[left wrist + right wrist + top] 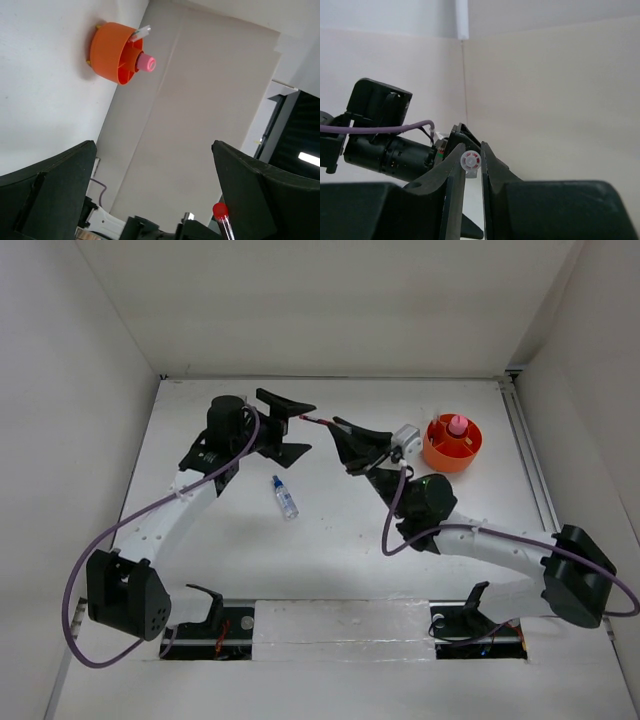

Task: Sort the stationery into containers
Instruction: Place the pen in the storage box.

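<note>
— While I hover here, what's your count?
— One thin red pen (318, 422), pinched by my right gripper (472, 159); left gripper (288, 427) spread wide around its capped end. One blue-capped bottle (285, 497) on the table (350, 540), one pink-capped cylinder (457, 425) standing in the one orange tub (440, 456).

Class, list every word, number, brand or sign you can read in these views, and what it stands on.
No text can be read in any view.
On the clear bottle, any label is too small to tell.
On the orange tub, no lettering shows.
</note>
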You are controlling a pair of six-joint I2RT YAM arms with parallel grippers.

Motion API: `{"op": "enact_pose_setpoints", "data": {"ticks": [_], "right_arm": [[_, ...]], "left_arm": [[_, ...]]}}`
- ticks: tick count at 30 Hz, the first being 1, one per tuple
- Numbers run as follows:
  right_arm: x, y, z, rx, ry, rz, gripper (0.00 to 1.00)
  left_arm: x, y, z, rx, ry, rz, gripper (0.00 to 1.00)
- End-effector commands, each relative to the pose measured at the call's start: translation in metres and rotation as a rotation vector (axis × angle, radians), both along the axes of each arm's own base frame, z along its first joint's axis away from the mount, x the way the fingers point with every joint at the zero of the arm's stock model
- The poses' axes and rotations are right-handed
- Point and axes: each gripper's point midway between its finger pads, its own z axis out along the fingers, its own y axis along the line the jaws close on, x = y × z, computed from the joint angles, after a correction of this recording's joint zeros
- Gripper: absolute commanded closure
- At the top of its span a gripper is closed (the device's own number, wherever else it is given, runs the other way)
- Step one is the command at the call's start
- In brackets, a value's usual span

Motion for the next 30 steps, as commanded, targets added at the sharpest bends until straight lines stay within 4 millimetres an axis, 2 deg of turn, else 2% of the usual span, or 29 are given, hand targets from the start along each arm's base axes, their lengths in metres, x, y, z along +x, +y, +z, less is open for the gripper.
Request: {"op": "enact_pose_setpoints", "data": {"ticks": [1, 2, 3, 4, 5, 6, 7, 8, 9, 10, 11, 12, 13, 14, 15, 16, 17, 18, 20, 21, 22, 23, 24, 26, 30], "right_arm": [[0.016, -0.028, 0.049, 0.052, 0.019, -0.106, 1.0], [0.017, -0.029, 0.049, 0.03, 0.042, -0.115, 1.0], [0.034, -0.033, 0.03, -0.055, 0.119, -0.166, 1.0], [0.038, -0.038, 0.035, -0.071, 0.141, -0.19, 1.0], [0.047, -0.047, 0.021, -0.147, 0.204, -0.227, 1.0], [0.048, -0.044, 0.012, -0.194, 0.247, -0.224, 1.0], [0.057, -0.06, 0.014, -0.207, 0.286, -0.275, 1.0], [0.058, -0.07, 0.03, -0.208, 0.29, -0.292, 1.0], [0.062, -0.076, 0.028, -0.225, 0.319, -0.308, 1.0], [0.073, -0.092, 0.009, -0.293, 0.401, -0.344, 1.0], [0.078, -0.102, 0.026, -0.286, 0.415, -0.354, 1.0], [0.089, -0.106, 0.014, -0.31, 0.477, -0.359, 1.0], [0.095, -0.116, -0.008, -0.381, 0.57, -0.371, 1.0], [0.105, -0.13, -0.015, -0.41, 0.609, -0.377, 1.0], [0.115, -0.136, -0.015, -0.428, 0.639, -0.389, 1.0], [0.118, -0.143, -0.023, -0.439, 0.683, -0.413, 1.0], [0.124, -0.161, -0.04, -0.464, 0.742, -0.462, 1.0], [0.127, -0.171, -0.041, -0.468, 0.765, -0.485, 1.0], [0.133, -0.182, -0.07, -0.523, 0.857, -0.489, 1.0], [0.137, -0.196, -0.07, -0.51, 0.868, -0.52, 1.0], [0.143, -0.198, -0.085, -0.53, 0.906, -0.516, 1.0], [0.146, -0.203, -0.09, -0.536, 0.929, -0.517, 1.0], [0.149, -0.214, -0.099, -0.545, 0.971, -0.532, 1.0], [0.156, -0.217, -0.111, -0.57, 0.999, -0.539, 1.0], [0.168, -0.232, -0.12, -0.549, 1.017, -0.554, 1.0]], "left_arm": [[-0.001, 0.018, 0.017, 0.089, -0.069, 0.029, 0.01], [0.004, 0.026, 0.015, 0.12, -0.067, 0.06, 0.01], [0.006, 0.033, 0.013, 0.164, -0.081, 0.072, 0.01], [0.011, 0.042, 0.021, 0.189, -0.104, 0.098, 0.01], [0.01, 0.05, 0.014, 0.263, -0.099, 0.11, 0.01], [0.011, 0.054, 0.016, 0.28, -0.089, 0.132, 0.01], [0.016, 0.062, 0.023, 0.335, -0.12, 0.142, 0.01], [0.015, 0.068, 0.008, 0.391, -0.069, 0.14, 0.01], [0.017, 0.075, 0.009, 0.435, -0.076, 0.166, 0.01], [0.019, 0.079, 0.004, 0.474, -0.07, 0.167, 0.01], [0.018, 0.084, 0.005, 0.52, -0.084, 0.165, 0.01], [0.014, 0.089, -0.003, 0.561, -0.068, 0.16, 0.01], [0.015, 0.095, -0.006, 0.599, -0.069, 0.172, 0.01], [0.013, 0.099, -0.007, 0.624, -0.073, 0.178, 0.01], [0.009, 0.105, -0.003, 0.665, -0.103, 0.176, 0.01], [0.007, 0.112, -0.004, 0.703, -0.107, 0.19, 0.01], [0.007, 0.116, 0.001, 0.73, -0.116, 0.198, 0.01], [0.003, 0.122, 0.001, 0.762, -0.12, 0.202, 0.01], [-0.003, 0.133, 0.003, 0.844, -0.137, 0.188, 0.01], [-0.005, 0.136, 0.005, 0.868, -0.14, 0.185, 0.01], [-0.009, 0.138, 0.001, 0.892, -0.134, 0.162, 0.01], [-0.01, 0.14, 0.003, 0.911, -0.149, 0.161, 0.01], [-0.013, 0.142, 0.0, 0.942, -0.151, 0.135, 0.01], [-0.017, 0.141, -0.002, 0.961, -0.174, 0.094, 0.01], [-0.025, 0.142, -0.019, 0.995, -0.185, 0.04, 0.01]]}}
